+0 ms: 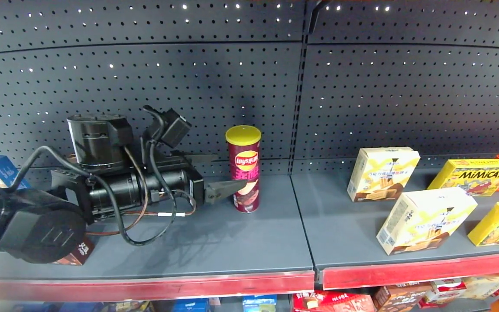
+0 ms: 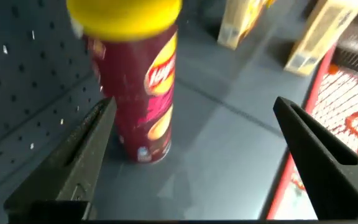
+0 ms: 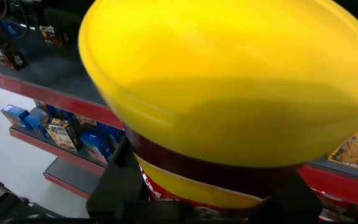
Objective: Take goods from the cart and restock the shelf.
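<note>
Grey steel shelf (image 1: 254, 242), left to right: left gripper (image 1: 227, 171) lies low over the deck, jaws spread wide and holding nothing. The standing can (image 1: 244, 173) is upright right at its fingertips, back near the pegboard (image 1: 189, 78). In the left wrist view one finger (image 2: 86, 155) sits hard beside the can wall, touching or not I can't tell; the other is well clear. Risk 1: any sideways swing on the way out and that finger could clip a tall, narrow can and tip it. Further right, cream boxes (image 1: 383, 173) and yellow boxes (image 1: 477, 173) sit at loose angles. Right gripper (image 3: 207, 199) is clamped on a second can (image 3: 229, 81), out in front of the red lip (image 3: 55, 98). Risk 2: its yellow lid blocks that camera, so placement goes in half-blind; the base could catch the lip or shove a box.
</note>
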`<state>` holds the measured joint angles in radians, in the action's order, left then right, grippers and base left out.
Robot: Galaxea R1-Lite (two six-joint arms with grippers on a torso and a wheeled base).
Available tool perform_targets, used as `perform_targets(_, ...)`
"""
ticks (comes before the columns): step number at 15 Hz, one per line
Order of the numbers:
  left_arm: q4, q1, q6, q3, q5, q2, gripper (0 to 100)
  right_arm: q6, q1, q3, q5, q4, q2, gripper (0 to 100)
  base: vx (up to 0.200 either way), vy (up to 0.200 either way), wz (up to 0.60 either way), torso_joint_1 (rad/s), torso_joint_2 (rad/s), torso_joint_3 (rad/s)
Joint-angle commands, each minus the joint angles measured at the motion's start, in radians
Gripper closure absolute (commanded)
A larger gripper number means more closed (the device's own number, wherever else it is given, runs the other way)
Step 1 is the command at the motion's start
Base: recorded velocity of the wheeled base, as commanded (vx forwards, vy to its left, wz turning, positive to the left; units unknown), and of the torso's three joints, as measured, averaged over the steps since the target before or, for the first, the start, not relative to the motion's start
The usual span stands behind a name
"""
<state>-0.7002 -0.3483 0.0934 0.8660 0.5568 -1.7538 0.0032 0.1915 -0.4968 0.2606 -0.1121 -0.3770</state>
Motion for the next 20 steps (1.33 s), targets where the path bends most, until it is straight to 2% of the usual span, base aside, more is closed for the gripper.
perform_targets(1,0.001,0.032,0.023,-0.001,0.018,-0.052,0,0.0,0.002,-0.002,0.0,0.0,0.004,100,0.0,0.0,0.0,0.0,0.0,0.0)
perform_targets(3,0.001,0.086,0.066,0.004,0.101,-0.073,0,0.0,0.002,-0.006,0.0,-0.009,0.021,100,0.0,0.0,0.0,0.0,0.0,0.0)
perform_targets(4,0.001,0.095,0.075,0.01,0.11,-0.084,0,0.0,0.002,-0.005,0.0,-0.009,0.023,100,0.0,0.0,0.0,0.0,0.0,0.0)
perform_targets(6,-0.001,0.106,0.075,0.031,0.115,-0.098,0,0.001,0.003,-0.006,0.002,-0.008,0.023,100,0.0,0.0,0.0,0.0,0.0,0.0)
perform_targets(9,-0.012,0.121,0.072,0.162,0.15,-0.176,0,0.001,0.008,-0.005,0.002,-0.009,0.033,100,0.0,0.0,0.0,0.0,0.0,0.0)
perform_targets(11,-0.044,0.117,0.069,0.202,0.16,-0.208,0,0.001,0.006,-0.005,0.002,-0.011,0.038,100,0.0,0.0,0.0,0.0,0.0,0.0)
perform_targets(20,-0.062,0.117,0.068,0.215,0.235,-0.268,0,0.001,0.013,-0.008,0.005,-0.009,0.035,100,0.0,0.0,0.0,0.0,0.0,0.0)
